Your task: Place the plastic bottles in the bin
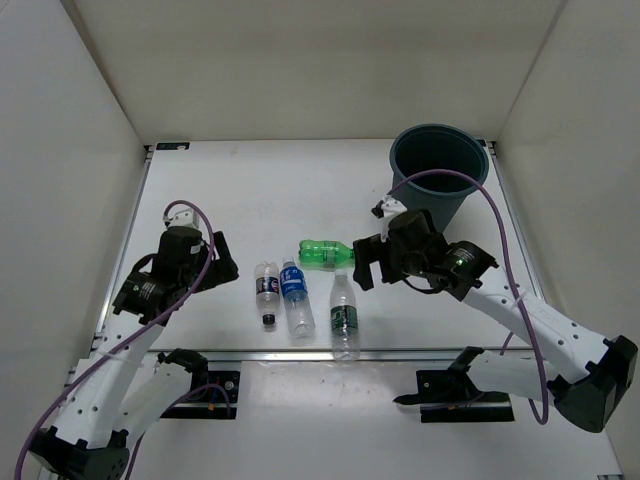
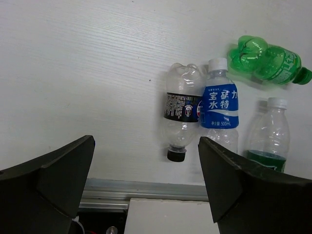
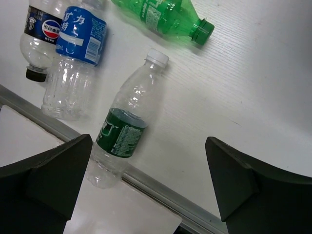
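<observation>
Blue-label bottle reading 宝矿力水特 500mL, Pepsi-logo bottle, left hand, right hand, both wide, empty

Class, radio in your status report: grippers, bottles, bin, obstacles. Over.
Left gripper open, empty. Right gripper open, empty. All-green bottle, blue-label bottle, dark-label bottle, green-label bottle lying on table, none in bin. Nothing seen in the way.

Overhead camera looks down; both wrist cameras closely share the bottles.
</observation>
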`<move>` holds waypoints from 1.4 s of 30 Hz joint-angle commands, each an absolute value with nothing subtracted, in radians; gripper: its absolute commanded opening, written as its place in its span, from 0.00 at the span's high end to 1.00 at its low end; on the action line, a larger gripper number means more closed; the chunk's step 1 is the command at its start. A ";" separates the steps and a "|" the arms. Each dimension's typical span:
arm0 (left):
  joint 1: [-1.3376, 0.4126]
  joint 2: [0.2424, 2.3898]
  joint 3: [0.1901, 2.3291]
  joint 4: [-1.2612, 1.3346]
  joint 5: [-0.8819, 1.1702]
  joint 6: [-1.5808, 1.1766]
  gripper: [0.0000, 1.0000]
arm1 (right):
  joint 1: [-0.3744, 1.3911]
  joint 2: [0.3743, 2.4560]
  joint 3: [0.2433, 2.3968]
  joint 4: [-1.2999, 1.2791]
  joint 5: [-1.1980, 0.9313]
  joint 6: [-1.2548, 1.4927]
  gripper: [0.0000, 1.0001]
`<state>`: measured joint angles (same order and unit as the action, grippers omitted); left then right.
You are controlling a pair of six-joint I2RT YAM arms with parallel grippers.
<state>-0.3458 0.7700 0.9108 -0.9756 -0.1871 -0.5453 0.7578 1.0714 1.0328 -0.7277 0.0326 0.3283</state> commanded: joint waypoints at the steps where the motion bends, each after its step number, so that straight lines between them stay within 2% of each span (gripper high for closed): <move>1: -0.350 0.764 0.919 -0.982 -0.179 -0.529 0.02 | 0.811 1.080 1.065 -0.700 0.075 0.298 0.01; 6: -0.345 0.756 0.907 -0.989 -0.187 -0.526 0.01 | 0.812 1.088 1.034 -0.647 -0.069 0.270 0.01; 11: -0.350 0.758 0.890 -0.980 -0.181 -0.515 0.02 | 0.871 1.218 1.040 -0.713 0.000 0.319 0.01; 14: -0.339 0.753 0.865 -0.983 -0.198 -0.512 0.02 | 0.931 1.316 1.025 -0.748 0.118 0.389 0.01; 15: -0.341 0.755 0.868 -0.989 -0.196 -0.512 0.02 | 0.928 1.325 1.016 -0.761 0.123 0.418 0.03; 17: -0.344 0.747 0.861 -0.985 -0.189 -0.512 0.01 | 0.911 1.348 0.990 -0.750 0.147 0.480 0.18; 21: -0.345 0.723 0.839 -0.989 -0.198 -0.512 0.01 | 0.864 1.304 0.893 -0.639 0.111 0.546 0.09; 26: -0.344 0.730 0.819 -1.000 -0.203 -0.508 0.02 | 0.871 1.292 0.839 -0.558 0.103 0.595 0.07; 33: -0.344 0.707 0.802 -1.000 -0.186 -0.526 0.01 | 0.920 1.431 0.870 -0.482 0.146 0.630 0.07; 38: -0.353 0.690 0.811 -1.028 -0.189 -0.529 0.01 | 0.931 1.473 0.854 -0.410 0.186 0.637 0.17; 40: -0.345 0.689 0.811 -1.038 -0.183 -0.532 0.01 | 0.928 1.485 0.842 -0.379 0.178 0.638 0.29; 42: -0.350 0.686 0.812 -1.039 -0.170 -0.546 0.02 | 0.920 1.483 0.831 -0.359 0.164 0.637 0.49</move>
<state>-0.3473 0.6964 0.8028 -1.0248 -0.1898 -0.5285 0.9218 1.4876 0.8413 -0.4370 0.1413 0.6228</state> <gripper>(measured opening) 0.986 0.562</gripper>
